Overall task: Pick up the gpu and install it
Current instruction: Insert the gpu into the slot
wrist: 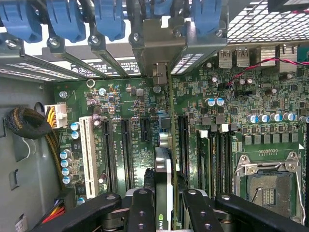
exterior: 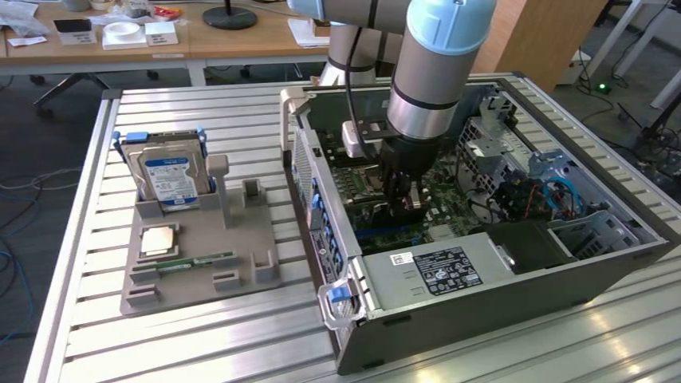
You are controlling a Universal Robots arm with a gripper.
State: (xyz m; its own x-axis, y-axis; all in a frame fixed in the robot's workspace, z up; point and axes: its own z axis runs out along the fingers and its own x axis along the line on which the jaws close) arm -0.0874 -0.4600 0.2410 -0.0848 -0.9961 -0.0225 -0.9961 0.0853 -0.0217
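Note:
The gpu [wrist: 163, 166] stands edge-on between my fingers [wrist: 142, 212], a thin card with a green logo near my grip. Its silver end bracket [wrist: 157, 46] reaches the case's rear wall, under the blue slot clips [wrist: 108, 19]. It lies along the motherboard's [wrist: 227, 111] long black expansion slots [wrist: 126, 150]; I cannot tell whether it is seated. My gripper [wrist: 164, 215] is shut on the card. In the exterior view my gripper [exterior: 403, 195] is down inside the open computer case [exterior: 319, 263], over the green board.
The empty processor socket [wrist: 265, 186] lies beside the memory slots [wrist: 219, 159]. A silver-grey power supply [exterior: 442, 271] fills the case's near corner. On the slatted table a grey holder [exterior: 239, 231] carries the blue-labelled hard drive [exterior: 171, 179], a processor chip [exterior: 159, 239] and a green memory stick [exterior: 197, 261].

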